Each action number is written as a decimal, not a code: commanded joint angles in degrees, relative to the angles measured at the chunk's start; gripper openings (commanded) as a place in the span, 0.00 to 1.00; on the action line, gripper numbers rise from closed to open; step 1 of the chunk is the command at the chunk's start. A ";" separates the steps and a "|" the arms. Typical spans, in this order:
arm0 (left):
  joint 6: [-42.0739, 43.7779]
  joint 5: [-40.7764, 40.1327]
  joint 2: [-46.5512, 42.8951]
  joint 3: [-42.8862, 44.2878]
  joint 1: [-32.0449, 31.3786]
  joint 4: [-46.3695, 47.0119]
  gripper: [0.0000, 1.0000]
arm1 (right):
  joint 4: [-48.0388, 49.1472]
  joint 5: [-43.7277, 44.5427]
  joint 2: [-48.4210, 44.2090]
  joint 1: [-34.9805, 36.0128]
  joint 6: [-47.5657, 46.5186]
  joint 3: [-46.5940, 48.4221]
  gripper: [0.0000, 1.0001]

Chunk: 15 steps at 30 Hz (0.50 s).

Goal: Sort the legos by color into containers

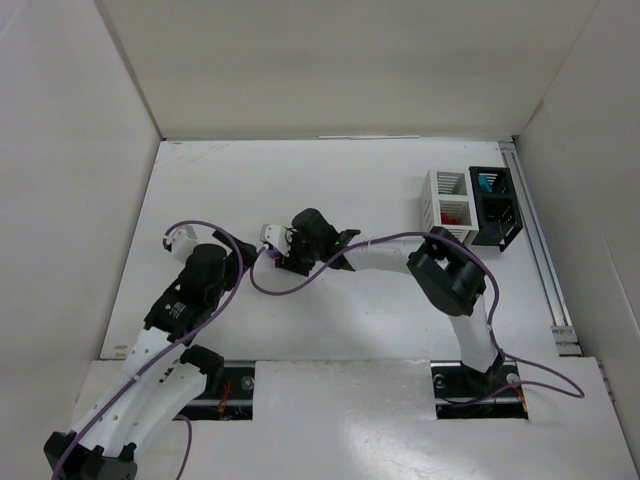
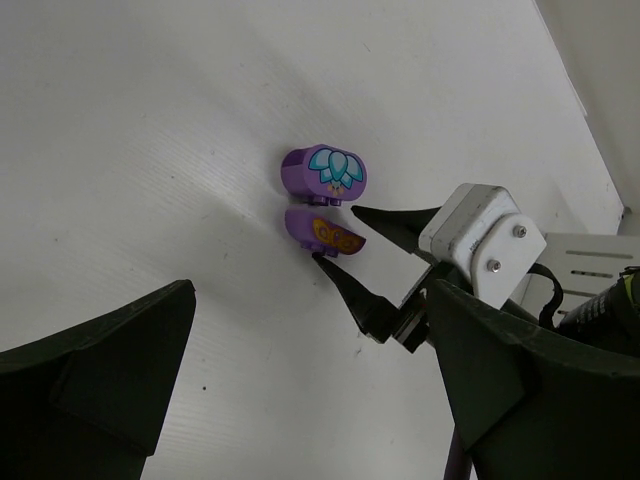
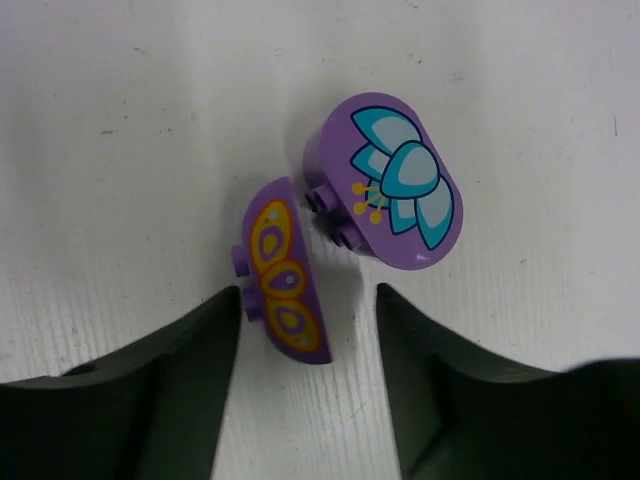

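We see the right tool [image 3: 310,300] down at the counter [image 1: 350,180] near its middle, jaws parted and straddling a purple half-round lego [image 3: 283,272] printed with orange ovals. Its studs sit just beside the finger at 9 o'clock, with a gap on the other side, so nothing is clamped. A second purple lego [image 3: 395,180], bearing a teal flower, lies just beside it at 1 o'clock. Our left tool [image 2: 312,330] hangs spread wide and empty, near the right one at its 9 o'clock in the overhead view. The white bin [image 1: 447,205] holds red pieces [image 1: 455,214] and the black bin [image 1: 495,207] a teal piece [image 1: 487,183]; they stand side by side at the counter's 2 o'clock
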 commanded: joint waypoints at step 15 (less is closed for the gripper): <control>3.04 2.21 3.51 -0.49 0.05 6.28 0.99 | 4.14 -0.88 -33.66 -10.79 2.57 -18.76 0.25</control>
